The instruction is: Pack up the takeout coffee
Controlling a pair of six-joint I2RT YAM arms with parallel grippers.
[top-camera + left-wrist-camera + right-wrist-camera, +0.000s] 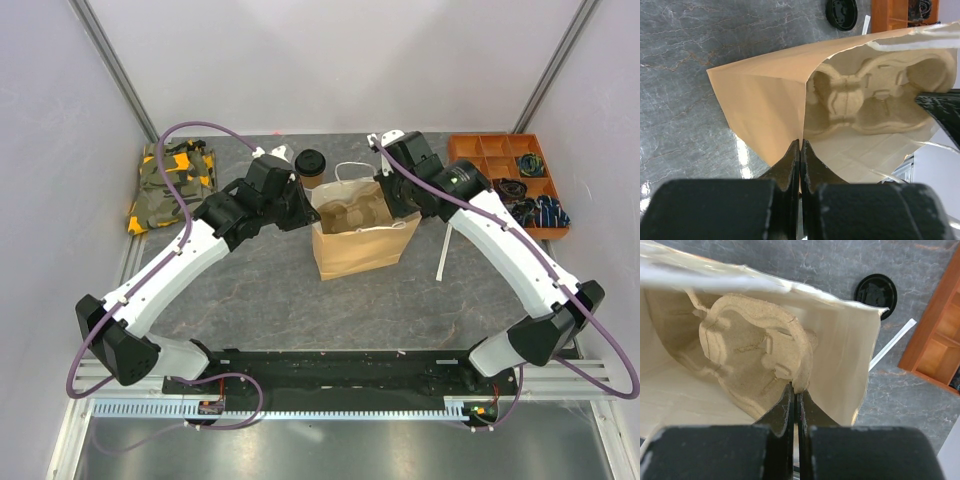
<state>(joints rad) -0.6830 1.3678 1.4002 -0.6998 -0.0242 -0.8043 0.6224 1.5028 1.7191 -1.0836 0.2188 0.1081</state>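
The takeout coffee cup (310, 166), tan with a black lid, stands on the table behind the bag's left corner. A separate black lid on the table shows in the left wrist view (841, 12) and the right wrist view (876, 292). The brown paper bag (355, 248) stands open at the middle, with the moulded-pulp carrier (352, 212) inside it. My left gripper (800, 143) is shut on the bag's left rim edge (765, 95). My right gripper (799, 391) reaches into the bag from the right and is shut on the rim of the carrier (750, 345).
An orange compartment tray (508, 180) with small items sits at the back right. A camouflage cloth (170, 185) lies at the back left. A white strip (443, 252) lies on the table right of the bag. Grey walls close in on three sides.
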